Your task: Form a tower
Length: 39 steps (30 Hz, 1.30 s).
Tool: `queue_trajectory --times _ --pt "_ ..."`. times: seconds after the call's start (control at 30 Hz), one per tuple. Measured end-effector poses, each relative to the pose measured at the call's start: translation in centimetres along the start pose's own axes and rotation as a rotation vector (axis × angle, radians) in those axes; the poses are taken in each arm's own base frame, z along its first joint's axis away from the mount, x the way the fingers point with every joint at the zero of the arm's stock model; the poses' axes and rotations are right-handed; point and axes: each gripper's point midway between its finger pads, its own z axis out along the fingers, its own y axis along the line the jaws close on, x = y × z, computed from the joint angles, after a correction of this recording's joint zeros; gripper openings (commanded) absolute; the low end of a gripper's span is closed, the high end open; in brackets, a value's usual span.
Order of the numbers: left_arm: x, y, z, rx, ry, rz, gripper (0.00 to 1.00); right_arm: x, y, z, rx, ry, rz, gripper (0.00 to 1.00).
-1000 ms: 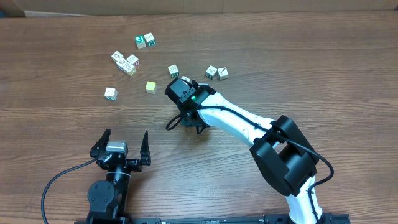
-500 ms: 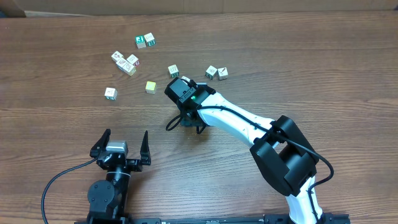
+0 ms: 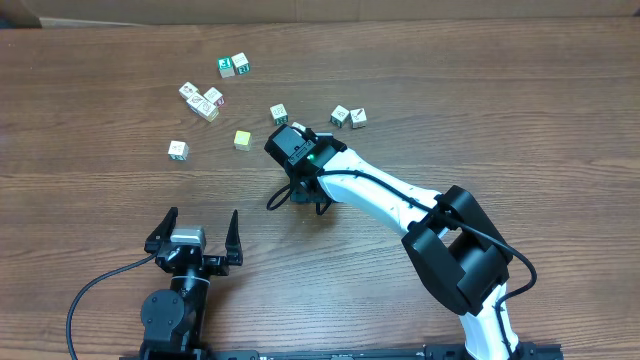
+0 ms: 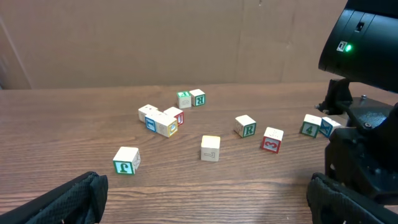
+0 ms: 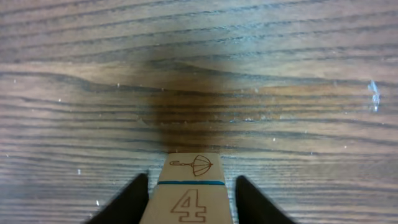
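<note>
Tower (image 5: pixel 188 186) stands upright between the right jaws, pinched or freed I cannot tell; left jaws spread, farther off.

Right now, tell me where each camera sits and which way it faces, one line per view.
Overhead: above the table, looking down at a slant; both arms show, left gripper at the bottom, right gripper mid-table.
Left wrist: low over the table, facing across it at the scattered cubes; its own fingertips fill the bottom corners, the right arm at right.
Right wrist: close above the wood, pointing down; its fingers flank a cube marked 4.
Shared: overhead and left wrist both show the yellow-green cube.
</note>
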Motion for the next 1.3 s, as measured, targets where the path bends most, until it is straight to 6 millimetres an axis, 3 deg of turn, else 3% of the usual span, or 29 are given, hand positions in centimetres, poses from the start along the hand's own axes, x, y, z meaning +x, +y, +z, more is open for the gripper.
queue_trajectory --times 0.07,0.17,0.27,0.73,1.0,1.3 --pt "0.0 0.0 0.0 0.000 0.000 0.000 1.00 0.0 0.0 0.0 0.000 -0.001 -0.004 0.57" --pt "0.0 0.0 0.0 0.000 0.000 0.000 1.00 0.0 0.0 0.0 -0.001 -0.001 -0.001 0.75" --pt "0.0 0.0 0.0 0.000 0.000 0.000 1.00 0.0 0.0 0.0 -0.001 -0.001 -0.002 0.81" --pt "0.0 0.0 0.0 0.000 0.000 0.000 1.00 0.2 -0.3 -0.3 0.013 0.013 -0.011 0.78" --pt "0.0 0.0 0.0 0.000 0.000 0.000 1.00 -2.6 1.1 -3.9 -0.025 -0.030 -0.028 0.79" --pt "0.0 0.0 0.0 0.000 0.000 0.000 1.00 -5.8 0.8 -9.0 -0.043 -0.068 -0.034 0.77"
